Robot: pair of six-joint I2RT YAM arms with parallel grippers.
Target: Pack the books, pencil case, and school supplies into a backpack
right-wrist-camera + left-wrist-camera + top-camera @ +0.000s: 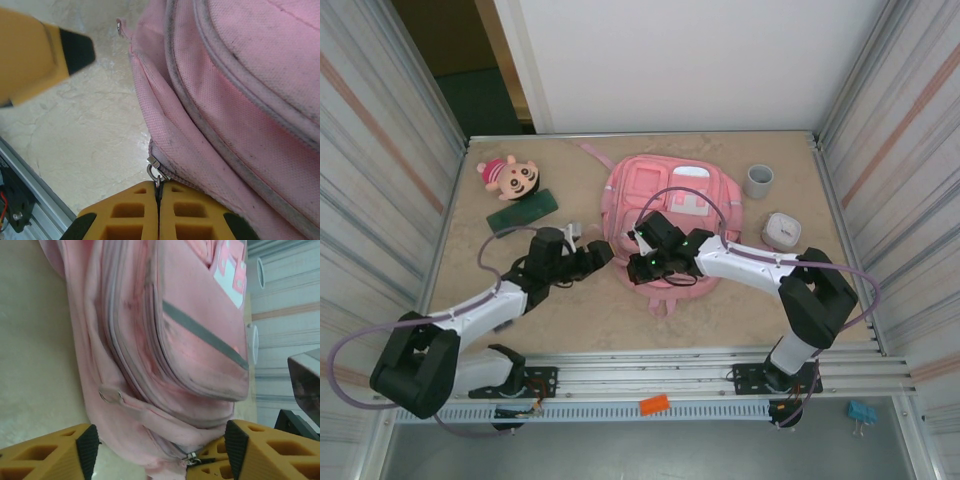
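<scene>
Pinching zip pull (154,171) at backpack (235,100) corner: right claw (159,189).

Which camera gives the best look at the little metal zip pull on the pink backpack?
The right wrist view: the zip pull sits close up, pinched in the shut right tool. The left wrist view shows it small, low at a corner of the backpack. In the top view it is too small to make out.

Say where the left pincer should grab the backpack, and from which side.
Probably the raised seam by the metal ring on the backpack's side wall, coming in low from the robot's left. That seam stands out as a fold thin enough to pinch, and the left pincer faces it, open.
</scene>
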